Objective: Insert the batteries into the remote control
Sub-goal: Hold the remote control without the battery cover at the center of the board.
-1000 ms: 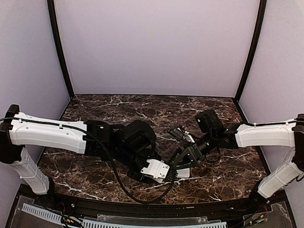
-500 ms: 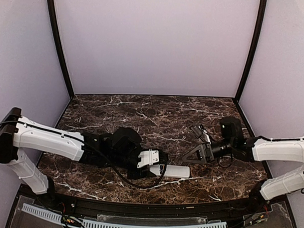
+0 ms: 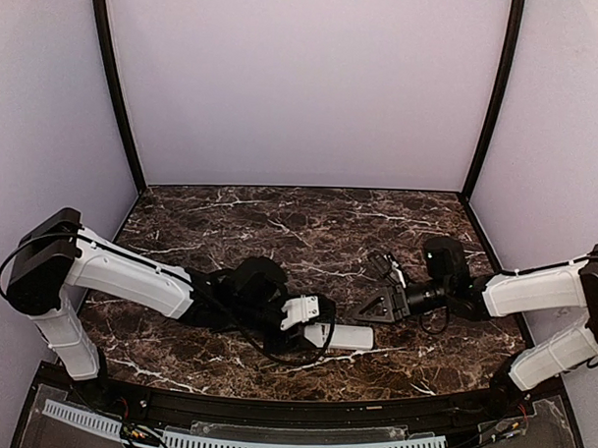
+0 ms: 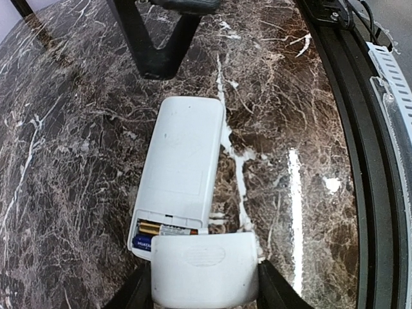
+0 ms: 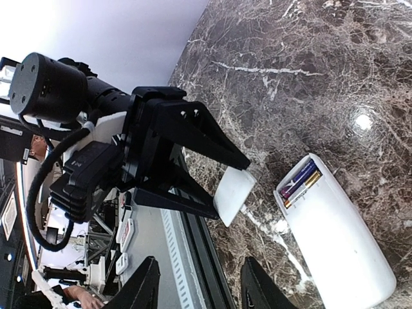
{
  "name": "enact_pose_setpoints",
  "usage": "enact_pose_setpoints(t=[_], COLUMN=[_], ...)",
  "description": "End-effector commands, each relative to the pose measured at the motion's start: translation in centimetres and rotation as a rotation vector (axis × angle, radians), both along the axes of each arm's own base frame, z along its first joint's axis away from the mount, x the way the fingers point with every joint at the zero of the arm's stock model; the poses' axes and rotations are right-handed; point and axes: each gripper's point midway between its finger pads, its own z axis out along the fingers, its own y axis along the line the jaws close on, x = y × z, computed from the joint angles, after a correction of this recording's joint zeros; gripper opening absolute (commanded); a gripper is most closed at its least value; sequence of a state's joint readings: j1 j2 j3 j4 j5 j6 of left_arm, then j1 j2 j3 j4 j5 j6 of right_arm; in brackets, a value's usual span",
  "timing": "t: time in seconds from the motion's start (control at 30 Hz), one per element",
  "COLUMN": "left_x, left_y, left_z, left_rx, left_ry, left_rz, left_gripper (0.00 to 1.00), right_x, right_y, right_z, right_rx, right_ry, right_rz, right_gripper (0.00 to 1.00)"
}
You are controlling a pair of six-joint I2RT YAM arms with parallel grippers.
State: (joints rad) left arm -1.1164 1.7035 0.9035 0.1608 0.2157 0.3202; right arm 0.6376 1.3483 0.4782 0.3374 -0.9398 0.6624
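The remote control (image 4: 183, 158) lies back up on the marble, its battery bay open at the near end. Two batteries (image 4: 162, 233) lie side by side in the bay; they also show in the right wrist view (image 5: 300, 181). My left gripper (image 4: 205, 286) is shut on the small white cover piece (image 4: 205, 267), held up off the table just short of the bay. In the top view the left gripper (image 3: 313, 321) is at the left end of the remote control (image 3: 346, 336). My right gripper (image 3: 375, 305) is open and empty, just right of and behind the remote control (image 5: 341, 241).
The table's black front rim (image 4: 360, 129) runs close beside the remote. A white slotted strip (image 3: 272, 446) lies beyond the rim. Purple walls enclose the back and both sides.
My right gripper has drawn back to the right, off the remote. My left gripper with the cover has come down to the remote's left end, and the left arm has shifted.
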Motion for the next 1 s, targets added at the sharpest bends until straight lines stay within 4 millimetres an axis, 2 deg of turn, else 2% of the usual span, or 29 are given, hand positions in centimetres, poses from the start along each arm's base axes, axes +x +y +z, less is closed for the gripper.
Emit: enact_pose_setpoints(t=[0.0, 0.2, 0.67, 0.97], left_x=[0.3, 1.4, 2.1, 2.7], left_y=[-0.6, -0.3, -0.8, -0.9], left_z=[0.1, -0.9, -3.3, -2.8], left_rx=[-0.006, 0.032, 0.097, 0.096], left_ry=[0.032, 0.074, 0.066, 0.035], left_rz=[-0.034, -0.042, -0.091, -0.111], left_gripper=[0.33, 0.34, 0.37, 0.38], right_x=[0.7, 0.7, 0.5, 0.5], right_y=[-0.2, -0.3, -0.8, -0.7], right_z=[-1.3, -2.8, -4.8, -5.0], right_rx=[-0.049, -0.089, -0.124, -0.125], right_ry=[-0.006, 0.013, 0.047, 0.042], right_rz=[-0.027, -0.026, -0.010, 0.007], right_gripper=[0.41, 0.35, 0.29, 0.22])
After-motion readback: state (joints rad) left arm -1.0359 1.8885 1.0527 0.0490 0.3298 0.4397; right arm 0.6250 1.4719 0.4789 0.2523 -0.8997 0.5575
